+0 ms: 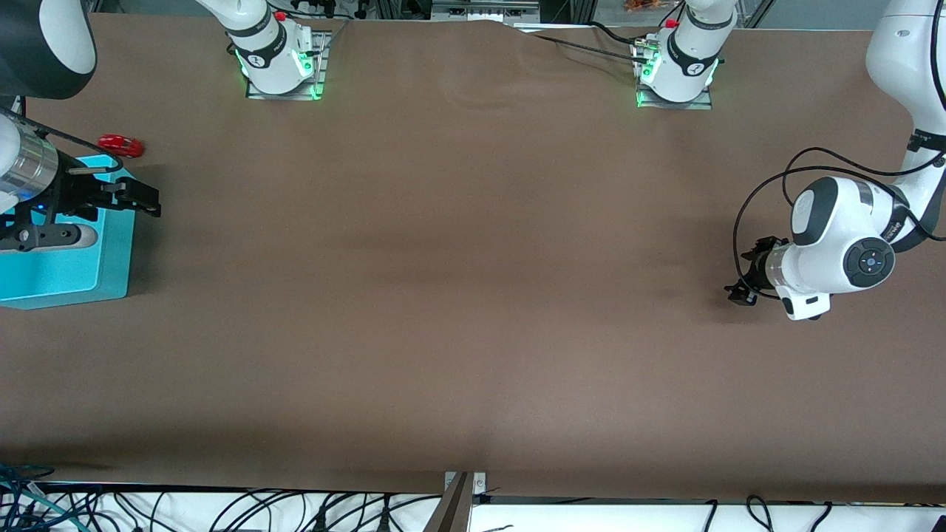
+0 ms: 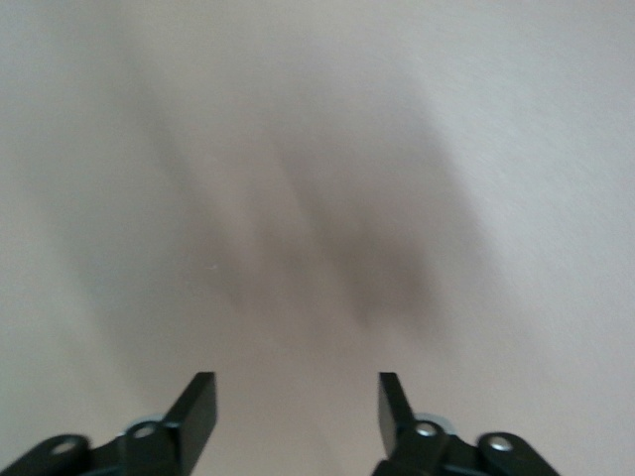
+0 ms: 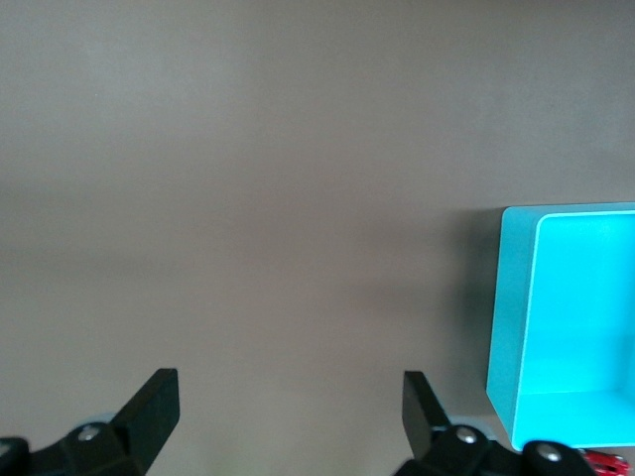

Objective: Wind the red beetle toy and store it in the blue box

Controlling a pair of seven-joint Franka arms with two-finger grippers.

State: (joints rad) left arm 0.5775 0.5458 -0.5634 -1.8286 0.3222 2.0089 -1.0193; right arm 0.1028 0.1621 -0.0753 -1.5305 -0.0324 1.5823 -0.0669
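Note:
The red beetle toy (image 1: 122, 145) sits on the brown table at the right arm's end, just farther from the front camera than the blue box (image 1: 70, 270). The box is open-topped and looks empty where it shows; my right arm hides part of it. My right gripper (image 1: 150, 201) is open and empty, over the box's edge toward the table's middle. In the right wrist view the right gripper (image 3: 290, 397) is over bare table, with the box (image 3: 566, 317) beside it and a sliver of the toy (image 3: 598, 460) at the edge. My left gripper (image 1: 743, 269) is open and empty at the left arm's end; its wrist view (image 2: 298, 397) shows only table.
The two arm bases (image 1: 277, 59) (image 1: 676, 70) stand along the table's edge farthest from the front camera. Cables (image 1: 222, 510) run along the edge nearest the front camera. A black cable loops beside the left wrist (image 1: 776, 192).

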